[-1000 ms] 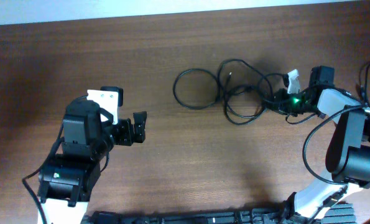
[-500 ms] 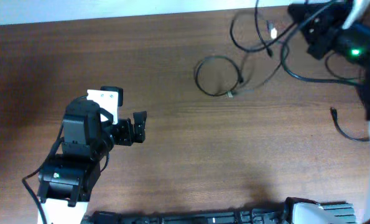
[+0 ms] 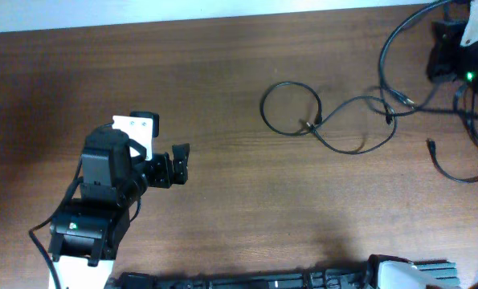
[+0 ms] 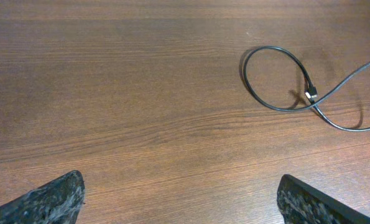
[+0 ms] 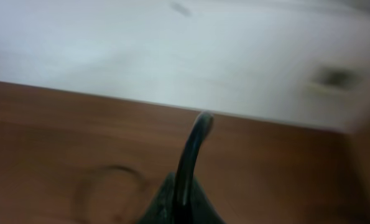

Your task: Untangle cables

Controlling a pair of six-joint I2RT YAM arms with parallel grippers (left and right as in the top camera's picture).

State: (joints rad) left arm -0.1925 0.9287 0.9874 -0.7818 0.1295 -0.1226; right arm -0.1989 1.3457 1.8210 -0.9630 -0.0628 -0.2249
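My left gripper (image 3: pixel 178 164) hangs wide open and empty over the bare table (image 3: pixel 222 72). It is well to the left of the loop (image 3: pixel 263 108) and a little nearer my base. In its wrist view the two fingers (image 4: pixel 51 202) stand far apart with only wood between them, and the loop lies ahead and to the right.

My right gripper (image 3: pixel 443 52) is well to the right of the loop and farther back, near the table's far edge. It is clamped on the cables (image 3: pixel 359 99). Its wrist view is blurred, but one black cord stands up from between the closed fingers.

The loop is a single round turn lying flat. A small plug (image 3: pixel 311 124) sits at its lower right, where the cord crosses itself. From there the cord sags rightward, then climbs toward my right gripper. Further right of the loop, a separate plug end (image 3: pixel 430 144) lies alone, and its cord curves off toward the table's right edge.
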